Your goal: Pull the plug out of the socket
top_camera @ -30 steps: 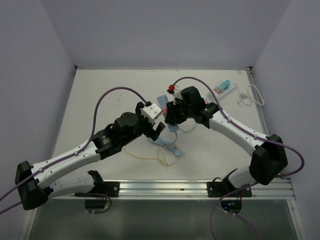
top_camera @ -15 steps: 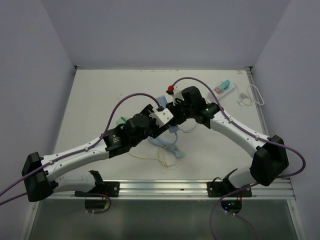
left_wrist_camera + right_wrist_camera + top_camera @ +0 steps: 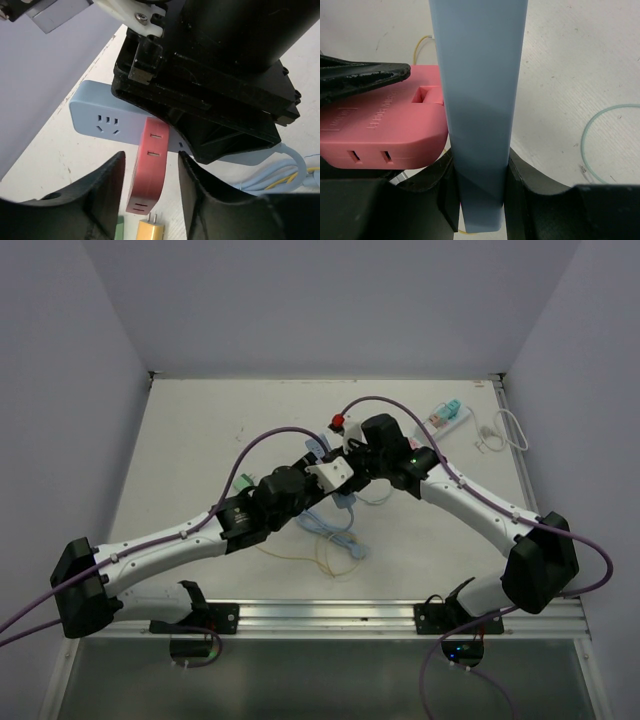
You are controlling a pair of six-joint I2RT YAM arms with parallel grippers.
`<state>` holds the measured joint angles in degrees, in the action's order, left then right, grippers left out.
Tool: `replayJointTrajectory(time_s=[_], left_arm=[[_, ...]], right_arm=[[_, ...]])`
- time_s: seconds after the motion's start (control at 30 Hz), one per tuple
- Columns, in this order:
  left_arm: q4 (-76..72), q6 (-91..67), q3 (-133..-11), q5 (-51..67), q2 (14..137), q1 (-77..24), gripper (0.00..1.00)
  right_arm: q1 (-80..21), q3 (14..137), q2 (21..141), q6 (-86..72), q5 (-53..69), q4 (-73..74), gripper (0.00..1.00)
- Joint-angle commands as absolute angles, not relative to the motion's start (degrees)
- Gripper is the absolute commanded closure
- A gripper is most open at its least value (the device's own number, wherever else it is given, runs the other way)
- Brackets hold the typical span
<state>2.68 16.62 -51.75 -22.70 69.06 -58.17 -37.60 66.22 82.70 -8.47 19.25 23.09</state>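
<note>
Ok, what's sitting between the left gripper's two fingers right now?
The pink plug, still seated in the blue power strip. The left wrist view shows the left gripper with a finger on either side of it.

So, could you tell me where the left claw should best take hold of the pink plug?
Probably on the pink plug's two long flat sides, coming from its free end, away from the blue power strip. The block sticks straight out, and the left claw already straddles it.

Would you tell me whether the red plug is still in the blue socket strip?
In: the red plug sits flush against the blue strip.
</note>
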Motion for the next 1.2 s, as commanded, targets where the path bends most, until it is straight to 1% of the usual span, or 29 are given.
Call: replayJointTrajectory(time_s=[0.0,0.03,0.07,0.17,0.23,0.27,0.3,0.5,0.63,0.9,1.17], left_arm=[[-1.9,18.0,-51.6,-21.6,68.9,-57.7,0.54],[-1.8,17.8,-51.7,-21.3,68.9,-57.3,0.57],[-1.5,17.6,-51.7,-20.9,68.9,-57.2,0.68],[-0.3,17.4,-52.0,-19.7,68.7,-57.0,0.87],[2.0,17.3,-52.6,-18.4,68.6,-57.0,0.93],[3.7,17.1,-53.0,-17.2,68.5,-57.0,0.99],[4.5,17.0,-53.3,-16.6,68.4,-57.0,1.00],[10.5,16.2,-54.7,-13.6,66.8,-57.1,1.00],[13.8,15.8,-55.6,-11.9,65.4,-57.1,1.00],[15.1,14.9,-55.2,-11.4,62.1,-57.1,1.00],[14.3,12.7,-54.0,-11.7,59.3,-57.1,1.00]], right_arm=[[-38.2,66.5,79.6,-7.4,22.3,19.9,1.00],[-38.1,66.5,79.6,-7.2,22.6,19.8,1.00],[-38.2,66.5,79.6,-6.9,22.6,19.8,1.00],[-38.2,66.1,79.9,-6.2,21.8,19.7,1.00],[-38.2,65.9,80.3,-5.8,21.4,19.6,1.00],[-38.2,65.8,80.5,-5.3,21.4,19.6,1.00],[-38.2,65.8,80.9,-5.1,21.2,19.7,1.00],[-38.0,66.0,84.4,-4.6,18.4,20.6,1.00],[-37.1,67.8,89.5,-4.8,16.6,23.5,1.00],[-33.6,68.2,94.8,-7.2,15.9,24.3,1.00],[-31.6,67.1,96.6,-8.8,15.2,22.8,1.00]])
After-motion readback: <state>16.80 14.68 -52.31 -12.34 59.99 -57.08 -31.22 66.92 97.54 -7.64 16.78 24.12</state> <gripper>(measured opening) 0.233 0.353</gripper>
